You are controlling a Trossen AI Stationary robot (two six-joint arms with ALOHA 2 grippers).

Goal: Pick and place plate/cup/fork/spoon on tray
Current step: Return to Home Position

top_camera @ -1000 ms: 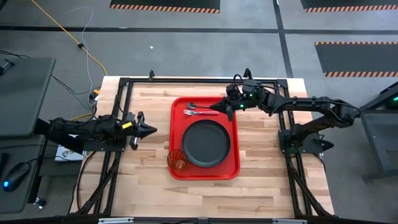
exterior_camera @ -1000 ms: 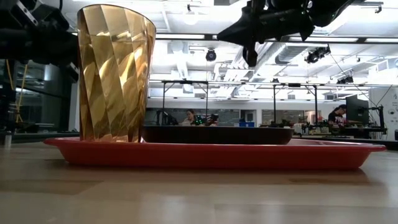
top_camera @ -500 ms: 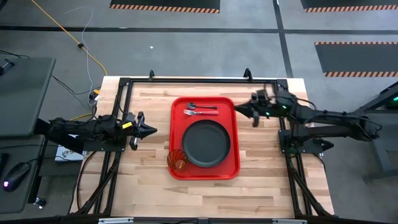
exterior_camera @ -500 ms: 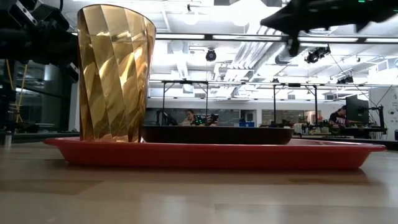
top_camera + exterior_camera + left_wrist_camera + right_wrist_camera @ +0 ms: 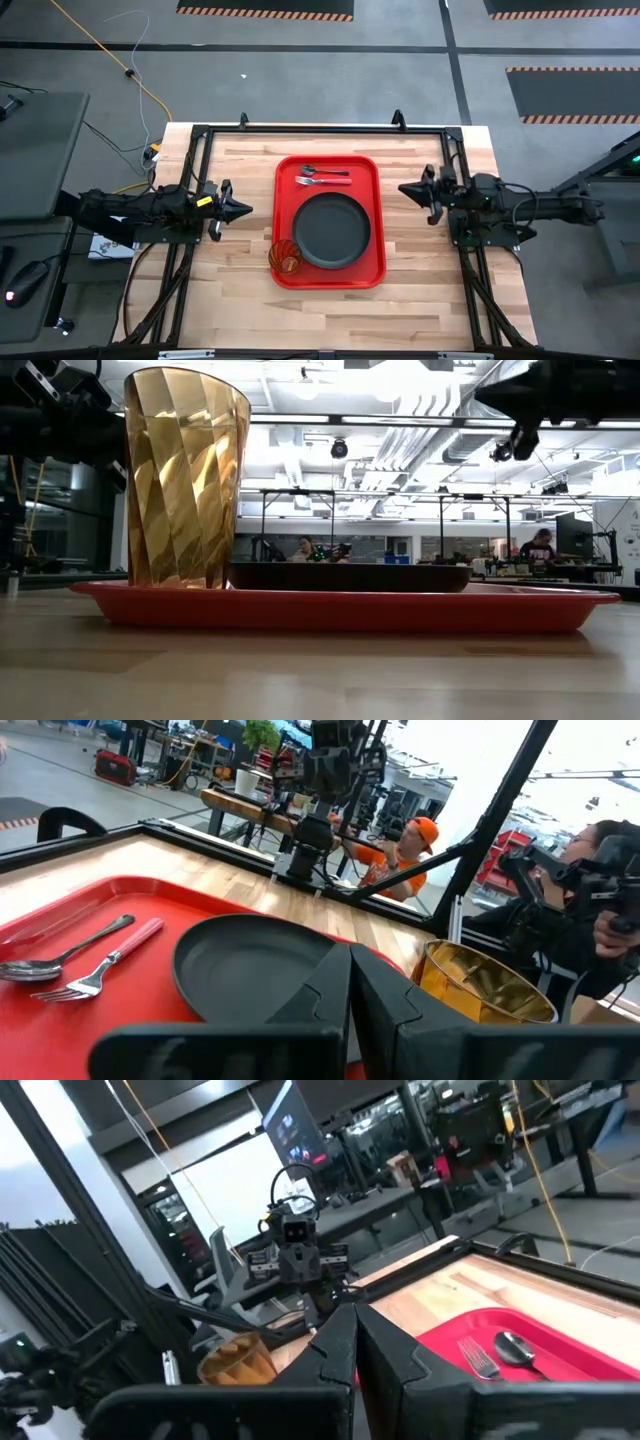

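Observation:
The red tray (image 5: pixel 283 215) lies mid-table. The black plate (image 5: pixel 331 230) rests flat in its middle. The amber cup (image 5: pixel 285 257) stands upright in its near left corner and shows large in the low view (image 5: pixel 185 480). The dark spoon (image 5: pixel 322 171) and the pink-handled fork (image 5: pixel 325 181) lie side by side along its far rim, as the left wrist view shows the fork (image 5: pixel 110 956). My left gripper (image 5: pixel 243 209) is shut and empty, left of the tray. My right gripper (image 5: pixel 405 189) is shut and empty, right of the tray.
A black metal frame (image 5: pixel 300 128) runs along the table's far edge and down both sides. Bare wood lies between the tray and each gripper and along the near edge. People sit at benches in the room behind (image 5: pixel 305 548).
My right gripper has drawn back from above the fork and spoon at the tray's far right corner, toward the table's right edge and a little nearer. It now hovers right of the tray. The tray's things have stayed where they were.

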